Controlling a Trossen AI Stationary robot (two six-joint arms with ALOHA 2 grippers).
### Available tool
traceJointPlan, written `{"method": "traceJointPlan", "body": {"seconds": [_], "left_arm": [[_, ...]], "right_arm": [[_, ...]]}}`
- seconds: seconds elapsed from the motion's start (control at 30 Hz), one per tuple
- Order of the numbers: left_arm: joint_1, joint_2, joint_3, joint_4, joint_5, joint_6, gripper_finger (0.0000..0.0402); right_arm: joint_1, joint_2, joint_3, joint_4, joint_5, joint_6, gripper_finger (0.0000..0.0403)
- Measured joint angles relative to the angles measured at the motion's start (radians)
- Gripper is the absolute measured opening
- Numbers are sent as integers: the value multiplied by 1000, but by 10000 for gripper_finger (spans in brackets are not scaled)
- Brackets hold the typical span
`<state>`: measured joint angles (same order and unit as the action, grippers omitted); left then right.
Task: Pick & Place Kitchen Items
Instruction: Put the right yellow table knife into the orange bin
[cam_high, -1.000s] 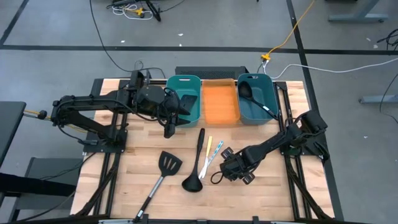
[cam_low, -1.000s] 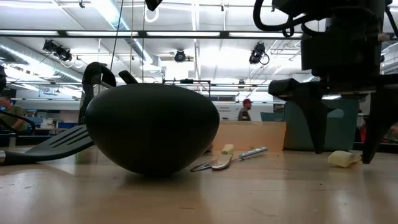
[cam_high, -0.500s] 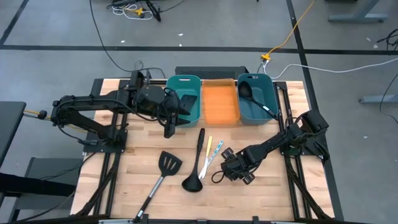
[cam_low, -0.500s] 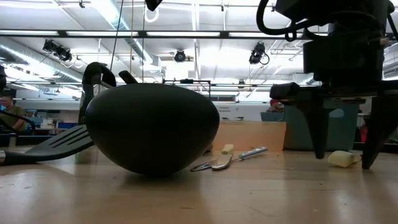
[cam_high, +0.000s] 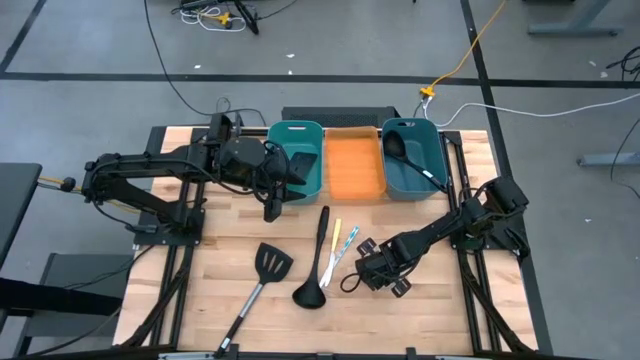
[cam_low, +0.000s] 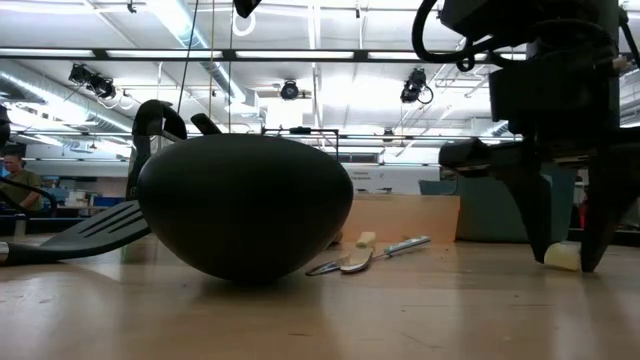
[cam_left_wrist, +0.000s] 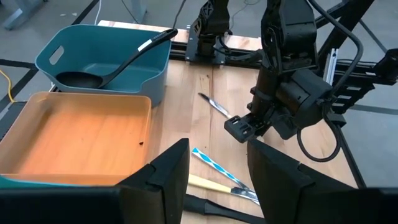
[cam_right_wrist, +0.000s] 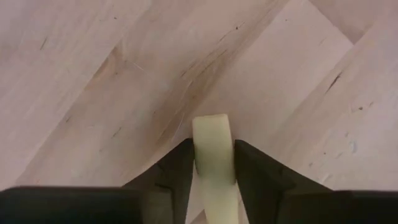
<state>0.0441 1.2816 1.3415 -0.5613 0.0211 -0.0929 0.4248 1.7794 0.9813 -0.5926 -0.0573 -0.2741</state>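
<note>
Pinching a pale stick (cam_right_wrist: 214, 149), the right gripper (cam_high: 352, 279) sits low beside the ladle (cam_high: 312, 283). Stick lies between both fingers (cam_right_wrist: 177, 171), touching them. Left gripper (cam_high: 271, 208) hangs half-open, empty, near the teal bin (cam_high: 290, 135).

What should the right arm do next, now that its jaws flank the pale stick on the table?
Probably lift straight up. The right gripper has its jaws against both sides of the pale yellow stick, which lies on the wooden table.

The wooden table (cam_high: 230, 240) carries a spatula (cam_high: 262, 277), a ladle (cam_high: 315, 270), thin sticks (cam_high: 343, 243) and three bins (cam_high: 354, 165).
</note>
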Motion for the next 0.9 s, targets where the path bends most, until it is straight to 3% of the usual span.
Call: {"method": "traceJointPlan", "body": {"seconds": [0.2, 0.9], "left_arm": [[0, 0, 0, 0, 0, 0, 167], [0, 0, 0, 0, 0, 0, 167]], "right_arm": [[0, 0, 0, 0, -4, -25, 103], [0, 0, 0, 0, -11, -20, 97]]}}
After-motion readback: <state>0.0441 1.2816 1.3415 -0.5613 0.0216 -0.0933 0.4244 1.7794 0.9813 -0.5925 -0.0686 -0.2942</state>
